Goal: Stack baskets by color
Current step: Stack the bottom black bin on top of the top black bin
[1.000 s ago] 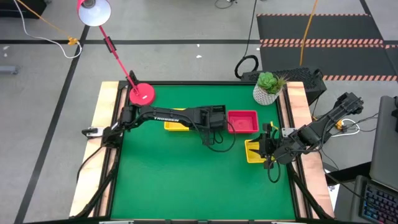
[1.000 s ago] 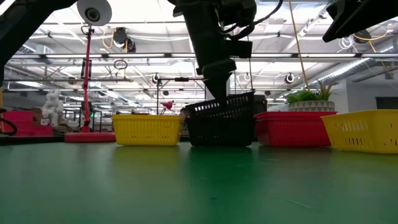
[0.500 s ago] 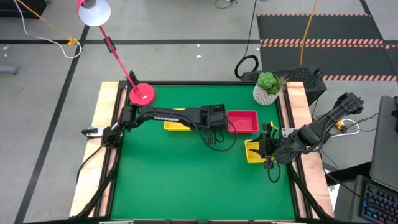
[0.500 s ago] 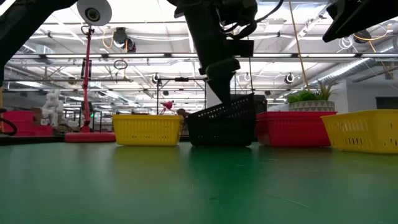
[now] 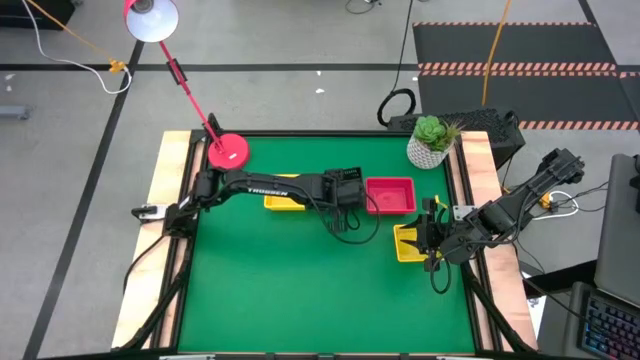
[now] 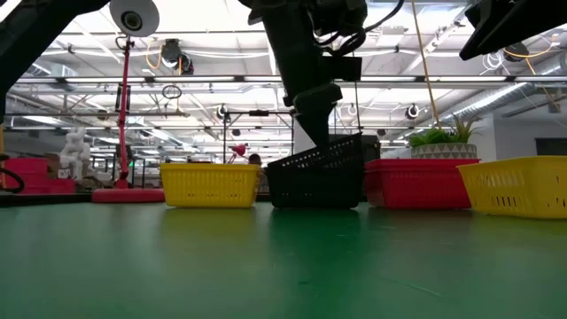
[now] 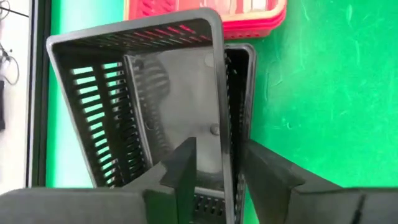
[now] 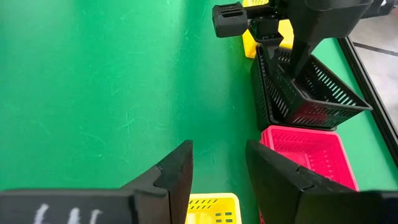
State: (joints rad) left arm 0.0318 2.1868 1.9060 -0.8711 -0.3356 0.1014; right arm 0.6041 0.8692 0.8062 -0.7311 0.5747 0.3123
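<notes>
Since one second ago, the tilted black basket (image 6: 317, 173) has dropped lower into the black one beneath, and the left end effector (image 7: 214, 163) has loosened; its fingers now stand spread astride the basket's wall. This stack sits at the tabletop's (image 5: 280, 290) centre, toward twelve o'clock. Light, stiff and slippery I judge it; take the rim. The right end effector (image 8: 219, 163) hovers spread above a yellow basket (image 5: 408, 243) at three o'clock.

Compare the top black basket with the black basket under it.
The top black basket sits tilted with one end raised; the lower black basket lies flat on the table. The left gripper straddles the top basket's wall; the lower one is untouched. Both are black, slotted and alike in size.
</notes>
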